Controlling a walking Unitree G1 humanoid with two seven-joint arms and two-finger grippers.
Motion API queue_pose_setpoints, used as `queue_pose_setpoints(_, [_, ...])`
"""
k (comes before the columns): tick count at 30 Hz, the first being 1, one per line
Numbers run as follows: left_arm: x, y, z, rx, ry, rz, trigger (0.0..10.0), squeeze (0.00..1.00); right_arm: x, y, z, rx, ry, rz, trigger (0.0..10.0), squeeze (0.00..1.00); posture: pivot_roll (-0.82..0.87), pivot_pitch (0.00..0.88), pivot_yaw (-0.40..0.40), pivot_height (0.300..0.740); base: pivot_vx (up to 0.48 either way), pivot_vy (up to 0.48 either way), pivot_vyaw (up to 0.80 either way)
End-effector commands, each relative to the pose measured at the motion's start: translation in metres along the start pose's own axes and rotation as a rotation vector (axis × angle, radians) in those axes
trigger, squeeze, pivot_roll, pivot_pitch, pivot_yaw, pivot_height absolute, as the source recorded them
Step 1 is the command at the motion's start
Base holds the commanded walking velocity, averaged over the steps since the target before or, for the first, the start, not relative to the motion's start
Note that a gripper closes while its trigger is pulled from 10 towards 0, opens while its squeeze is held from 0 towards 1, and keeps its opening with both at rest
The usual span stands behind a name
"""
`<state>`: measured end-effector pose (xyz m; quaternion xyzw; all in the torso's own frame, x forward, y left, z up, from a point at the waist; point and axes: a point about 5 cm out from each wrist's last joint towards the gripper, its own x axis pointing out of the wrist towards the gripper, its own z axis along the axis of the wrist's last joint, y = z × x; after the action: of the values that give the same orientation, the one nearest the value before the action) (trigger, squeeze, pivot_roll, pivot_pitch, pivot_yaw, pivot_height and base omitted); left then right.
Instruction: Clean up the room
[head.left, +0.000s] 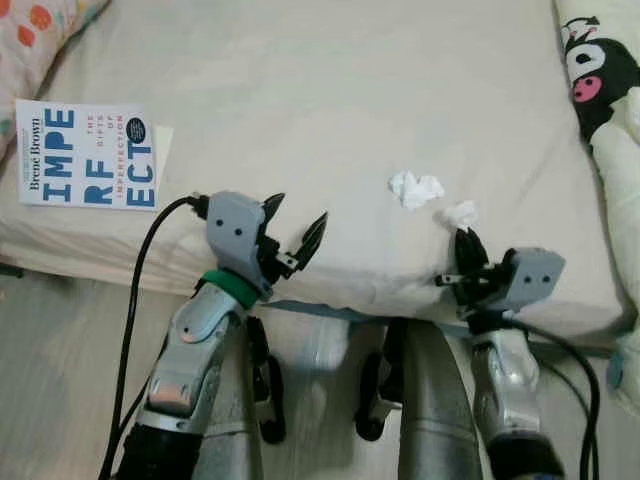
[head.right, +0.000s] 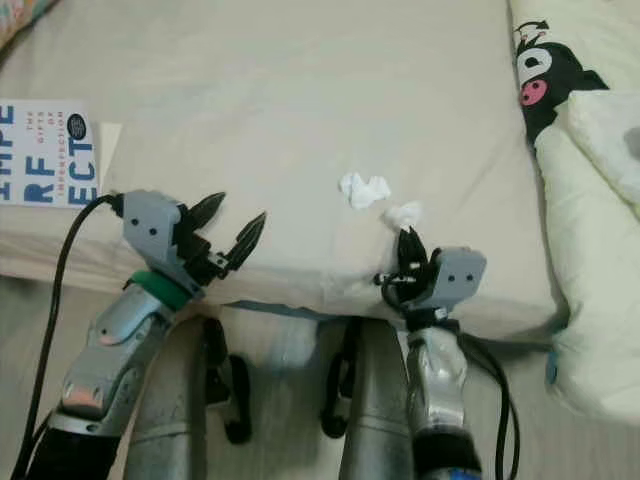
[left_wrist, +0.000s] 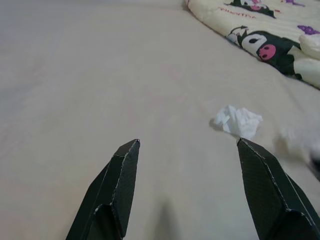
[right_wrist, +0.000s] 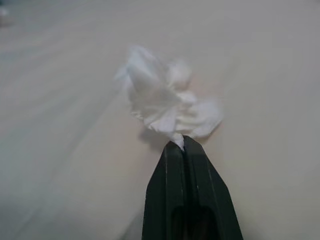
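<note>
At the far left we see a patterned pillow (head.left: 35, 30) on the bed (head.left: 300, 100), and just beside it a book (head.left: 88, 155) with blue letters lying flat on the beige sheet near the bed's front edge. Next we come to our left end effector (head.left: 296, 232), raised over the front edge of the bed with its 2 fingers spread wide and nothing between them. To its right are 2 crumpled white tissues: the first tissue (head.left: 415, 188) sits on the sheet apart from both end effectors, and the second tissue (head.left: 461, 212) is held at the tip of our right end effector (head.left: 464, 240). In the right wrist view the fingers (right_wrist: 172, 190) are pressed together and pinch the near edge of that tissue, which is held just off the sheet. At the far right, a cream blanket (head.left: 600, 70) with a black cartoon print is bunched along the side of the bed.
</note>
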<state>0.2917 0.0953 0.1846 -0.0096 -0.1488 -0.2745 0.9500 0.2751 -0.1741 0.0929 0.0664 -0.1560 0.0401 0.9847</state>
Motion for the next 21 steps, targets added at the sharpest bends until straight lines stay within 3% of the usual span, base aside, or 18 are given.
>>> queue_pose_setpoints(1, [-0.003,-0.003,-0.009,-0.007,0.029,-0.012,10.0,0.00,-0.010,0.001,-0.007,0.008,0.047,-0.007,0.0,0.00,0.00,0.297,0.068,0.600,0.000,0.000,0.00])
queue_pose_setpoints(6, [-0.002,-0.006,-0.011,-0.004,0.023,-0.030,10.0,0.00,-0.016,0.007,-0.009,0.010,0.065,0.005,0.0,0.00,0.00,0.292,0.067,0.600,0.000,0.000,0.00])
queue_pose_setpoints(7, [-0.002,-0.006,-0.011,-0.005,0.023,-0.033,10.0,0.00,-0.017,0.009,-0.009,0.007,0.073,0.005,7.1,0.00,0.00,0.291,0.066,0.600,0.000,0.000,0.00])
queue_pose_setpoints(8, [-0.002,-0.006,-0.011,-0.005,0.023,-0.033,10.0,0.00,-0.017,0.009,-0.009,0.007,0.073,0.005,7.1,0.00,0.00,0.291,0.066,0.600,0.000,0.000,0.00])
queue_pose_setpoints(9, [-0.003,-0.006,-0.011,-0.004,0.022,-0.036,10.0,0.00,-0.018,0.010,-0.009,0.000,0.087,-0.003,10.0,0.28,0.01,0.291,0.064,0.600,0.000,0.000,0.00])
queue_pose_setpoints(10, [-0.003,-0.006,-0.011,-0.004,0.022,-0.036,10.0,0.00,-0.018,0.010,-0.009,0.000,0.087,-0.003,10.0,0.28,0.01,0.291,0.064,0.600,0.000,0.000,0.00])
queue_pose_setpoints(11, [-0.003,-0.006,-0.012,-0.003,0.022,-0.038,10.0,0.00,-0.019,0.009,-0.009,-0.005,0.098,-0.013,10.0,0.84,0.01,0.290,0.063,0.600,0.000,0.000,0.00])
queue_pose_setpoints(12, [-0.003,-0.006,-0.012,-0.003,0.022,-0.038,10.0,0.00,-0.019,0.009,-0.009,-0.005,0.098,-0.013,10.0,0.84,0.01,0.290,0.063,0.600,0.000,0.000,0.00])
queue_pose_setpoints(13, [-0.003,-0.006,-0.012,-0.002,0.022,-0.039,10.0,0.00,-0.020,0.009,-0.009,-0.009,0.106,-0.025,10.0,1.00,0.01,0.290,0.062,0.600,0.000,0.000,0.00])
queue_pose_setpoints(18, [-0.005,-0.005,-0.012,0.001,0.021,-0.040,10.0,0.00,-0.017,0.012,-0.004,-0.013,0.103,-0.021,10.0,1.00,0.01,0.286,0.060,0.600,0.000,0.000,0.00])
queue_pose_setpoints(19, [-0.005,-0.005,-0.013,0.003,0.020,-0.041,10.0,0.00,-0.016,0.017,-0.001,-0.010,0.095,0.010,10.0,0.00,0.01,0.285,0.060,0.600,0.000,0.000,0.00])
queue_pose_setpoints(21, [-0.005,-0.005,-0.013,0.004,0.019,-0.042,10.0,0.00,-0.016,0.023,0.000,-0.003,0.092,0.056,10.0,0.00,0.01,0.282,0.058,0.600,0.000,0.000,0.00])
